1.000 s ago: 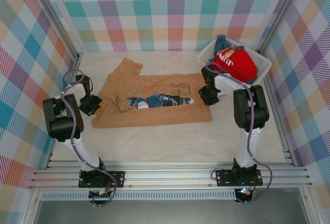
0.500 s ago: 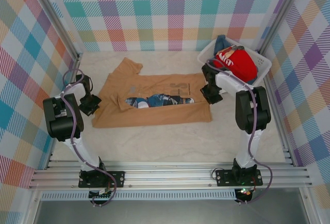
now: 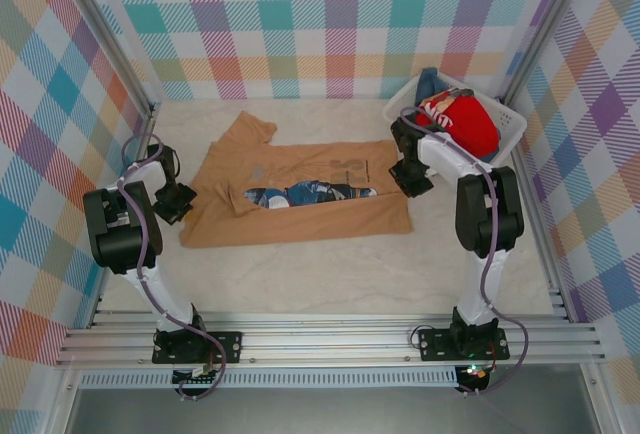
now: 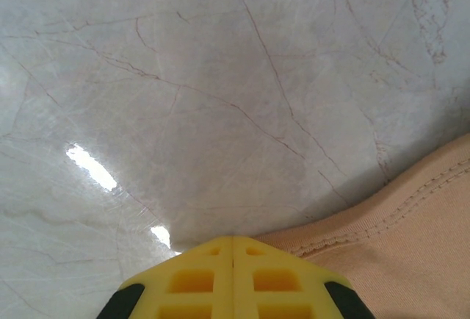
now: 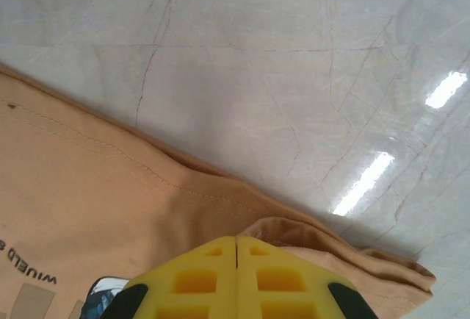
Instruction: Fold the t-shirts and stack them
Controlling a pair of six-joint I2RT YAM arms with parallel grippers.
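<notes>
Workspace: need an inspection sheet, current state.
Surface: pale marble-look tabletop, glossy.
Job's things: tan t-shirt with blue cartoon print spread out, partly folded; red t-shirt with white lettering and blue t-shirt in white plastic lattice basket.
Clutter: nothing seen besides that basket.
End effectors: left end effector shut at tan shirt's hem; right end effector shut on its lifted edge.
Cables: purple cables along both arms.
Surroundings: pastel plaid walls, aluminium rails.
</notes>
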